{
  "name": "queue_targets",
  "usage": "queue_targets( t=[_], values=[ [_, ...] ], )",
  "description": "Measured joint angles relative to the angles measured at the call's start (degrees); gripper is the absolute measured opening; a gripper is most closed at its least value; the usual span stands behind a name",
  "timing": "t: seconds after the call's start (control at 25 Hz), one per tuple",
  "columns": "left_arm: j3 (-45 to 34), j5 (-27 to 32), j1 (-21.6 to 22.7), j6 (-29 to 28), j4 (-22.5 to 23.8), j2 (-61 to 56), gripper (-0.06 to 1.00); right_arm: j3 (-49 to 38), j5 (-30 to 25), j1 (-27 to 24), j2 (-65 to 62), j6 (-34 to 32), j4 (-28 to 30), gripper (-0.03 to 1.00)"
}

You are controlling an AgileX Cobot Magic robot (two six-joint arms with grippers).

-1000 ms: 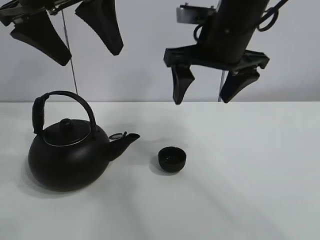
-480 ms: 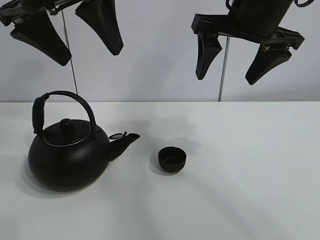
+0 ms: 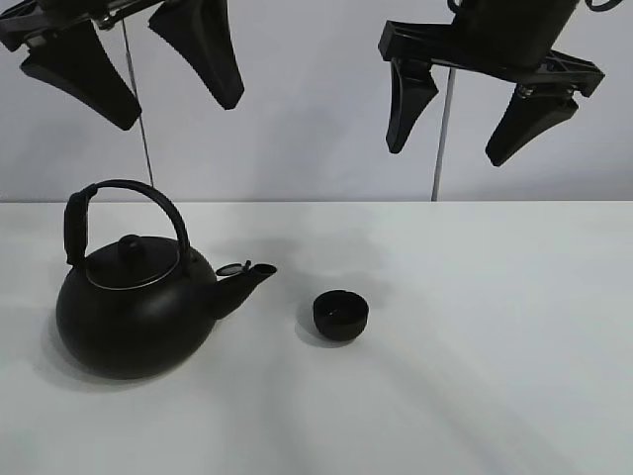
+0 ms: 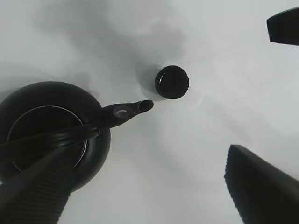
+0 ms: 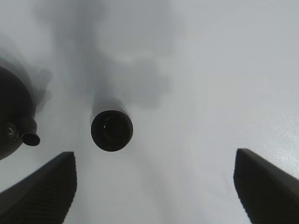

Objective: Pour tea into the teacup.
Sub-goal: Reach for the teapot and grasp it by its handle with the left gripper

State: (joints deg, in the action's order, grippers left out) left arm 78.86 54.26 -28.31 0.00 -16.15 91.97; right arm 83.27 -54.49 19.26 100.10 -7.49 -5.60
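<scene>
Right pincer (image 3: 445, 153) higher; round matte teacup (image 3: 340, 315)

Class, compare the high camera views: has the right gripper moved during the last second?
Yes. The right gripper rose and shifted rightward, away from the teacup, which stayed put; its jaws are open.

My bench is a plain matte white tabletop (image 3: 495, 396), meeting a bare pale grey wall (image 3: 297, 109) along a straight horizontal edge. One thin dark vertical rod (image 3: 145, 148) stands against that wall on the left, a second thin dark rod (image 3: 441, 139) on the right. Light is diffuse, and soft grey shadows blur across the white surface.
</scene>
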Motion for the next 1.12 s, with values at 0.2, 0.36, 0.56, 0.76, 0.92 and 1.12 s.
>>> queue_targets(
  t=[0.2,0.36,0.56,0.76,0.92,1.12],
  values=[
    [0.0,0.0,0.0,0.0,0.0,0.0,0.63,0.0,0.0,0.0,0.0,-0.4,0.0,0.63],
    [0.0,0.0,0.0,0.0,0.0,0.0,0.63,0.0,0.0,0.0,0.0,-0.8,0.0,0.63],
    [0.0,0.0,0.0,0.0,0.0,0.0,0.63,0.0,0.0,0.0,0.0,-0.9,0.0,0.63],
    [0.0,0.0,0.0,0.0,0.0,0.0,0.63,0.0,2.4,0.0,0.0,-0.9,0.0,0.63],
    [0.0,-0.4,0.0,0.3,0.1,0.0,0.63,0.0,6.4,0.0,0.0,-0.9,0.0,0.63],
    [-0.5,3.1,0.9,0.4,7.8,-1.1,0.63,0.0,12.6,0.0,0.0,-0.9,-0.1,0.63]
  ],
)
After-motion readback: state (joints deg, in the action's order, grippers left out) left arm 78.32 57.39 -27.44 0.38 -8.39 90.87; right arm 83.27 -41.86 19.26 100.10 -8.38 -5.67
